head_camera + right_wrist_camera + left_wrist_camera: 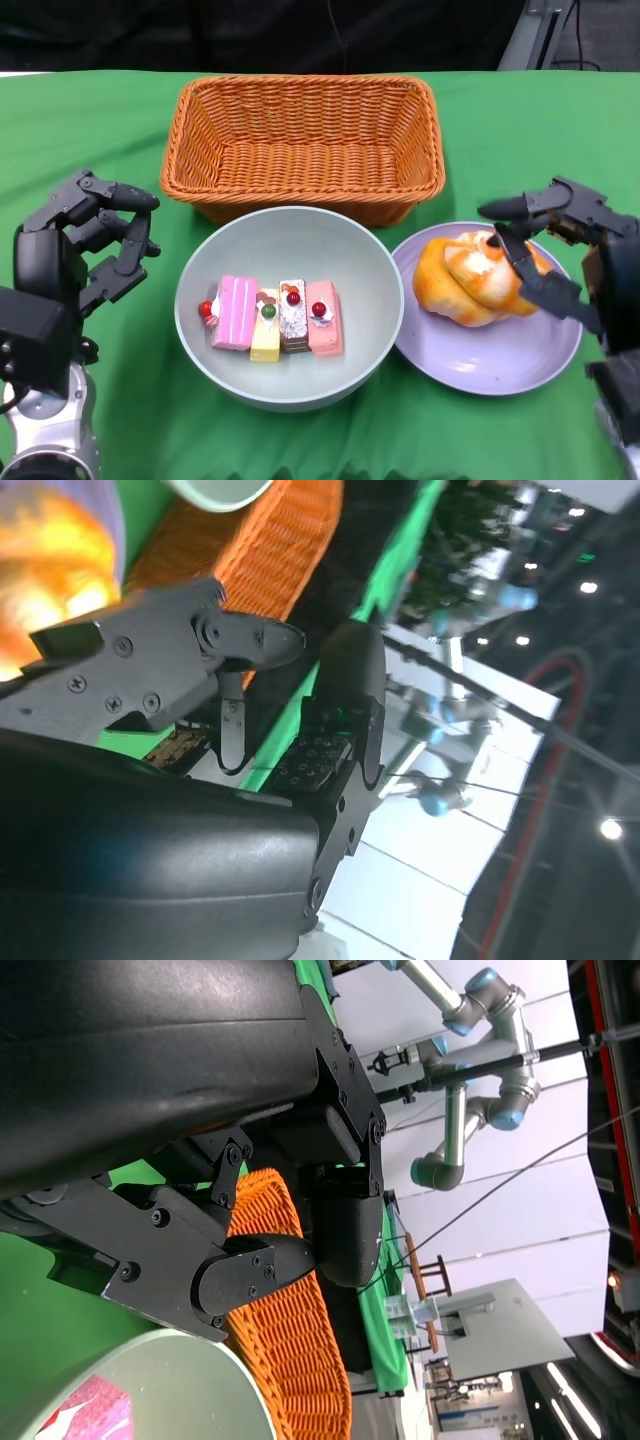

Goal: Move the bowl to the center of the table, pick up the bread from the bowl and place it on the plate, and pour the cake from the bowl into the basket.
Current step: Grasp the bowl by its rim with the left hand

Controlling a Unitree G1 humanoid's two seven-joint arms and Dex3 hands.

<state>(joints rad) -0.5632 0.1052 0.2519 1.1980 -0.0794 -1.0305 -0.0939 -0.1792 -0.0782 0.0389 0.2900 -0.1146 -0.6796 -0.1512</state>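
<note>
From the head view, the pale grey-green round bowl (290, 305) is seen set at the middle of the green-covered counter (120, 410), just in front of the orange woven wicker basket (303, 145). The golden-orange bread roll (470, 278) is already lying on the lilac round plate (500, 350), which touches or nearly touches the bowl's rim. So the bread step is judged all but done — only the pour is left. Four small cake slices (276, 317) — pink, yellow, dark and salmon, topped with cherries — are lined up in the bowl; nothing is seen in the basket. The right hand (560, 262) is held over the bread with its fingers (525, 265) spread; one fingertip is at or just above the bread, and nothing is gripped. The left hand (95, 240) hovers beside the bowl, fingertips nearly closed, nothing held. Next, the bowl's rim must be grasped, the bowl lifted and tipped over the basket's near wall.

In the right wrist view, the right hand (250, 670) is shown with fingers apart and nothing between them; a blurred patch of the bread (45, 565) and the basket's weave (270, 550) are caught behind.

In the left wrist view, the left hand's (270, 1230) fingertips are nearly touching, nothing pinched; the bowl's rim (180, 1360) lies close by, a pink slice visible inside, with the basket (300, 1350) beyond.
</note>
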